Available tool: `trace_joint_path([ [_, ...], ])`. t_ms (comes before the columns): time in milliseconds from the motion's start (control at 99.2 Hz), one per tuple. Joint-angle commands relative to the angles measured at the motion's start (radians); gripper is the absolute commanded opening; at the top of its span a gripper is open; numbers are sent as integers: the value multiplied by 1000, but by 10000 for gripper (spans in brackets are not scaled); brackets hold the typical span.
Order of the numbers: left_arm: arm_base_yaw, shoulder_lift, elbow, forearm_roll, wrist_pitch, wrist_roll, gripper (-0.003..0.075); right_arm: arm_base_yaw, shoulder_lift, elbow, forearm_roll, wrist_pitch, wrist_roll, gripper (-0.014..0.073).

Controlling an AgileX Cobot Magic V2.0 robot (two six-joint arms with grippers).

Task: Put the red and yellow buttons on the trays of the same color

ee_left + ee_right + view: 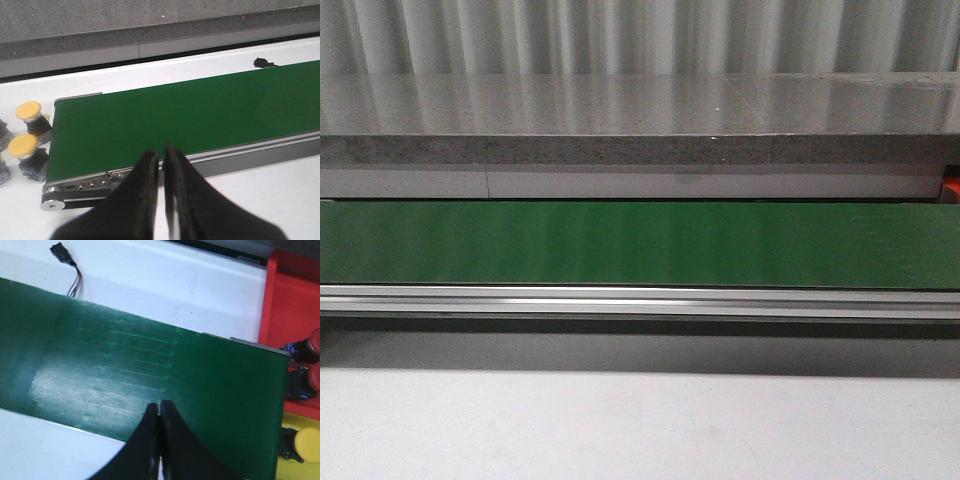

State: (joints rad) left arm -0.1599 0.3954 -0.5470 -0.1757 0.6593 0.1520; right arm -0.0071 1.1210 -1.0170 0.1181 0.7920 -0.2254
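In the left wrist view two yellow-capped buttons stand on the white table beside the end of the green conveyor belt. My left gripper is shut and empty over the belt's near rail. In the right wrist view a red tray holds two red-capped buttons, both cut by the frame edge. A yellow tray holds a yellow-capped button. My right gripper is shut and empty over the belt. Neither gripper shows in the front view.
The front view shows the green belt, its aluminium rail, a grey ledge behind and a sliver of red at the far right. A black connector with wires lies on the white table beyond the belt; it also shows in the left wrist view.
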Motion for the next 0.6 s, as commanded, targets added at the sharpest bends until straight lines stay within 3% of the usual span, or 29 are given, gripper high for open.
trace_joint_path([
  [0, -9, 12, -26, -17, -79, -2, -6, 33, -106, 50, 2, -95, 1, -67],
  [192, -9, 12, -26, -17, -79, -2, -6, 90, -331, 213, 2, -134, 1, -67],
  [595, -9, 12, -24, -17, -81, -2, -6, 92, -877, 475, 2, -105, 1, -67],
])
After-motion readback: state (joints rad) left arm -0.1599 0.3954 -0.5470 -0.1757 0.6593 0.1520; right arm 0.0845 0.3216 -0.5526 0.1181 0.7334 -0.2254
